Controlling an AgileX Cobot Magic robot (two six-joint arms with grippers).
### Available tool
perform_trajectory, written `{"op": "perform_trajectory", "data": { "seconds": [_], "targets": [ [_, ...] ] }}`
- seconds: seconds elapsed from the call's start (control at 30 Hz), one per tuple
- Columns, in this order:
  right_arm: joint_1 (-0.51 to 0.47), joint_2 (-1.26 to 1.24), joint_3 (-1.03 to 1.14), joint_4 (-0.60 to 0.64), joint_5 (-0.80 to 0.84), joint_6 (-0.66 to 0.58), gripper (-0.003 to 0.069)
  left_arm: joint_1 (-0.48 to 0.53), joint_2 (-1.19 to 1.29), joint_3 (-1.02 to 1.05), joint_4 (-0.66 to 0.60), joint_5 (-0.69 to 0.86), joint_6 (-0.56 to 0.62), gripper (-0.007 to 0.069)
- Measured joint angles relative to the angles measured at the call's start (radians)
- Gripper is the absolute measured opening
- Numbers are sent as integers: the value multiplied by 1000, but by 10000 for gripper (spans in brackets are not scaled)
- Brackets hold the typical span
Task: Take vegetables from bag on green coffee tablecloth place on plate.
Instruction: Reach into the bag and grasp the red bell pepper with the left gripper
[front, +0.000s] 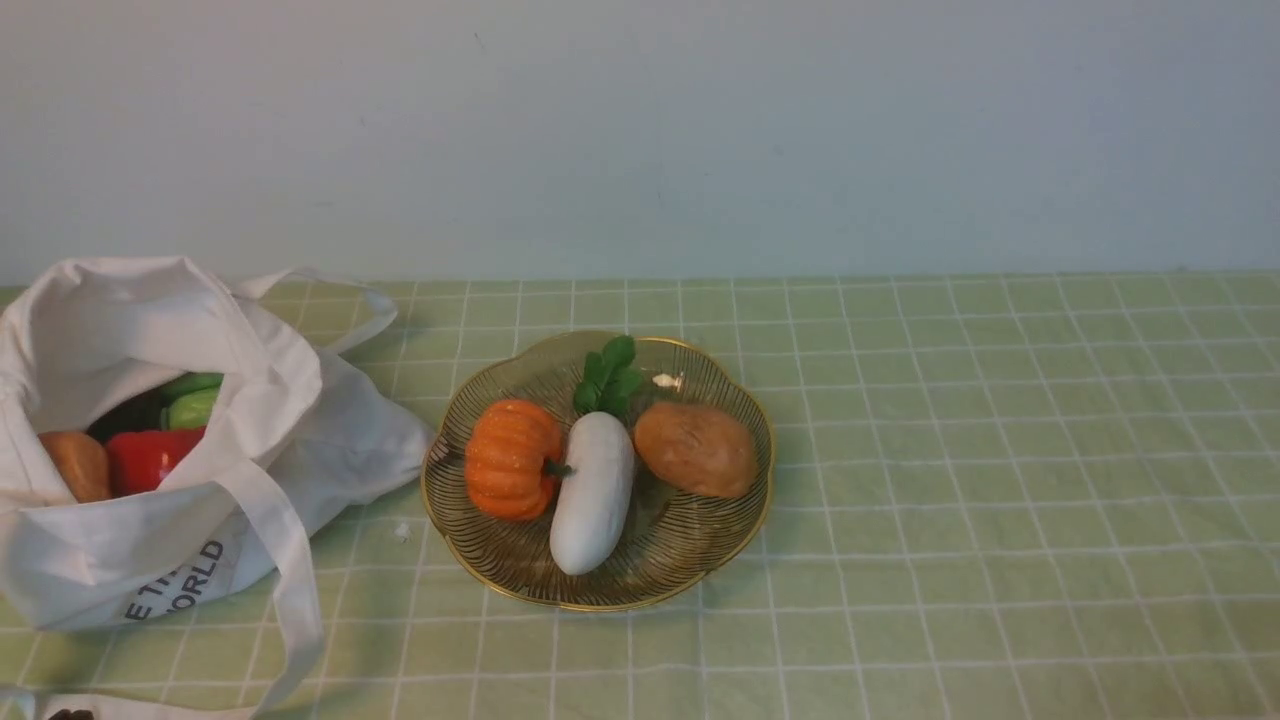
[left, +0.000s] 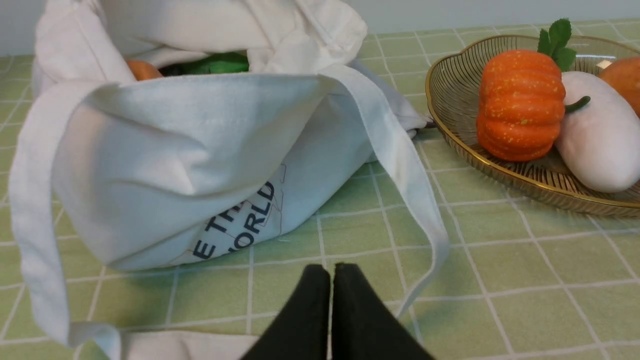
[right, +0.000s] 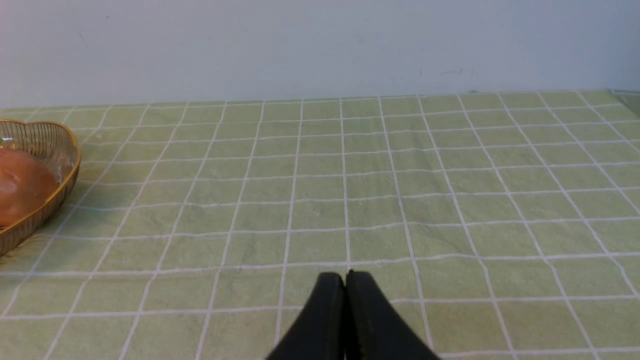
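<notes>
Left claw (left: 331, 271): pressed together with nothing pinched, held low over the green coffee tablecloth (front: 950, 450), on the near side of the bag (front: 130, 330).
Right claw (right: 345, 276): also pressed together and empty, over bare cloth well to the right of the plate (front: 600, 598).
Strap (front: 285, 560): trailed loosely from the bag toward the near edge of the cloth.
Bag position: slumped at the near left, mouth open and turned up, with the printed letters on its near side.
Bag contents: a bagged potato (front: 76, 462) is seen at the left of the opening, a red pepper (front: 148, 455) beside it and a cucumber (front: 192, 400) behind them. Anything deeper is hidden by the fabric.
Plate position: set near the middle of the cloth, just to the right of the bag. Whether the two touch cannot be told.
Plate contents: a pumpkin (front: 512, 458) lies at the left, a radish (front: 593, 490) in the middle with its leaves pointed far, and a plated potato (front: 696, 448) at the right. The pumpkin's stem is laid against the radish.
Done: three vegetables are judged to be delivered.
Left: at least three are judged to remain to be lifted out and plated, so roughly half the work is outstanding.
Step in hand: nothing is gripped by either claw, and a reach into the bag's mouth is judged to be due.
Wall (front: 640, 130): plain and pale, beyond the far edge of the cloth.
</notes>
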Motion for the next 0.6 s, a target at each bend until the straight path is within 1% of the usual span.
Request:
{"op": "perform_trajectory", "data": {
  "seconds": [0.5,0.53,0.57,0.6],
  "targets": [
    [0,0,0,0,0,0,-15,0,0,0,-12,-7,-11,-5],
    [0,0,0,0,0,0,-15,0,0,0,-71,-40,-48,-5],
    [0,0,0,0,0,0,-15,0,0,0,-71,-45,-53,-5],
    [0,0,0,0,0,0,-15,0,0,0,-133,-82,-86,-5]
  ]
}}
